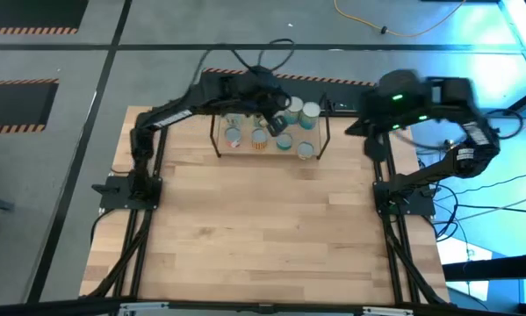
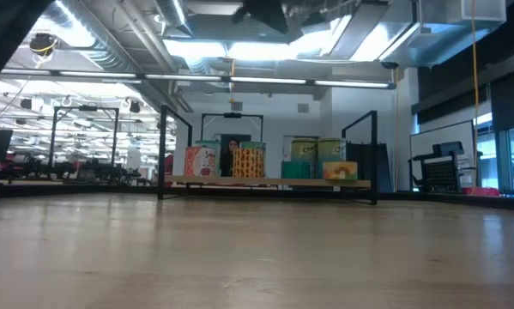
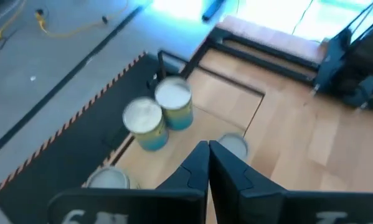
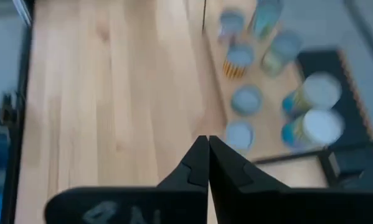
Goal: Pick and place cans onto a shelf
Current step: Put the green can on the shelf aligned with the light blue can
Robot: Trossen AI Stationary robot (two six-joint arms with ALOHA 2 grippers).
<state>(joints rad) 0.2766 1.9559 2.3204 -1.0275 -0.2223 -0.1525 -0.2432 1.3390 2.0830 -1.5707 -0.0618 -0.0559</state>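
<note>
The shelf [image 1: 245,151] stands at the table's far middle, a light board in a black wire frame; the low view shows it too [image 2: 274,181]. Several cans [image 1: 260,138] stand upright on its board, and two taller white-topped ones [image 1: 311,111] stand at its far right. The low view shows the cans in a row [image 2: 249,161]. My left gripper [image 1: 276,121] hovers over the shelf's far part, shut and empty, with the white-topped cans [image 3: 174,102] below it. My right gripper [image 1: 355,127] is shut and empty, just right of the shelf and above the table.
The wooden tabletop [image 1: 271,228] stretches bare from the shelf to the near edge. Black rails [image 1: 144,228] run along both sides. A black mat with an orange-striped edge [image 3: 80,118] lies beyond the table's far edge. Cables [image 1: 377,22] lie on the floor.
</note>
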